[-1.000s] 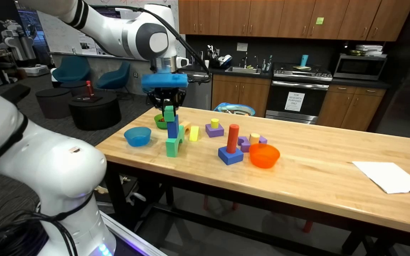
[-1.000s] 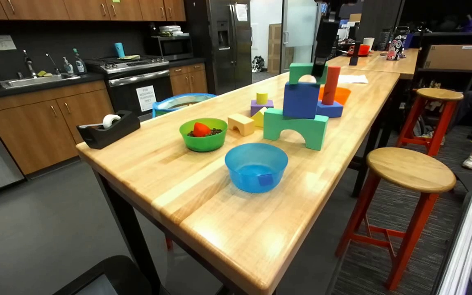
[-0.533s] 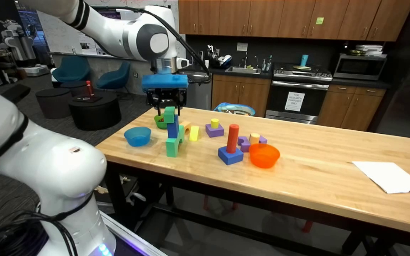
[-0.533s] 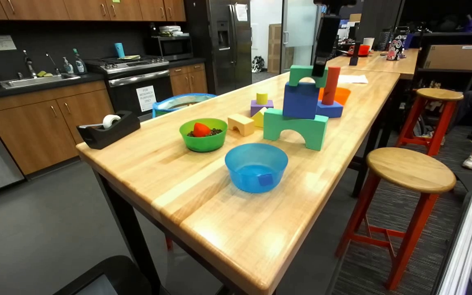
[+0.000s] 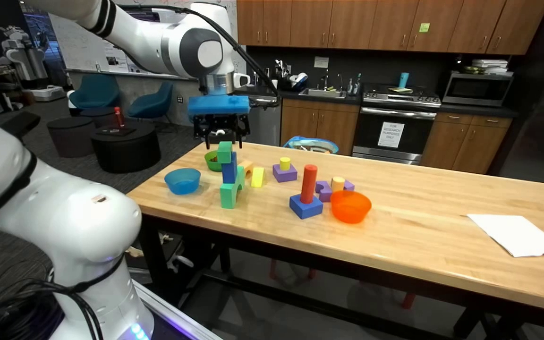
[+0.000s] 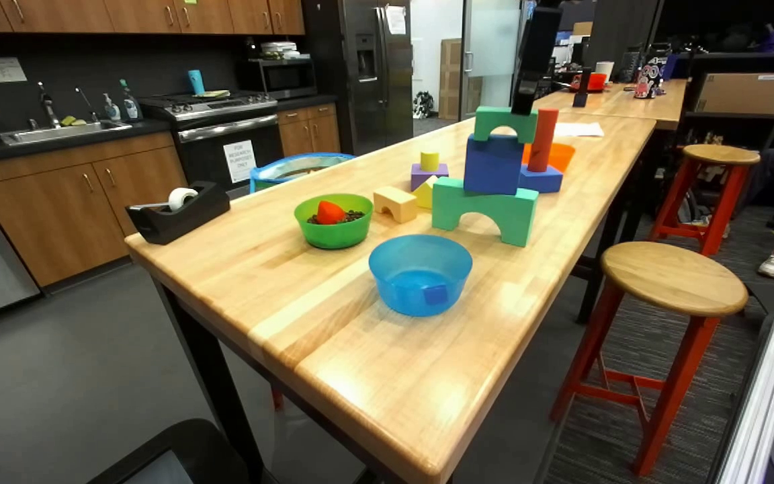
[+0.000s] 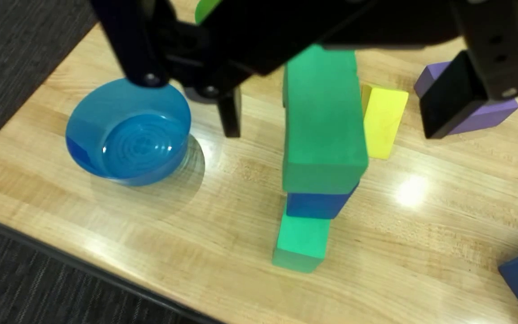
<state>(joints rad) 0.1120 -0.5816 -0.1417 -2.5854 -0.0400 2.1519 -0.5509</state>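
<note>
A: How does the gripper (image 5: 224,144) stand now?
B: It is released. In the wrist view its two fingers (image 7: 230,116) are spread wide, and they grasp nothing.

A: And where is the small green arch (image 7: 324,130), please?
B: It is under the gripper, in the gap between the fingers. Bare space shows at both its sides, so I see no contact. (How high the tips are in relation to its top, I cannot say exactly.)

A: On what does this arch rest?
B: On a blue block (image 6: 492,165), which sits on the larger green arch (image 6: 482,203). This one stands on the table (image 5: 418,226).

A: What is around them?
B: In the wrist view, the yellow block (image 7: 384,123) is near to the right, and the blue bowl (image 6: 420,289) is to the left.

A: And farther outward?
B: A purple block (image 5: 285,176) carries a yellow cylinder (image 5: 284,164). A red cylinder (image 5: 309,184) stands upright on a flat blue block (image 5: 306,209), just beside the orange bowl (image 5: 350,210).
</note>
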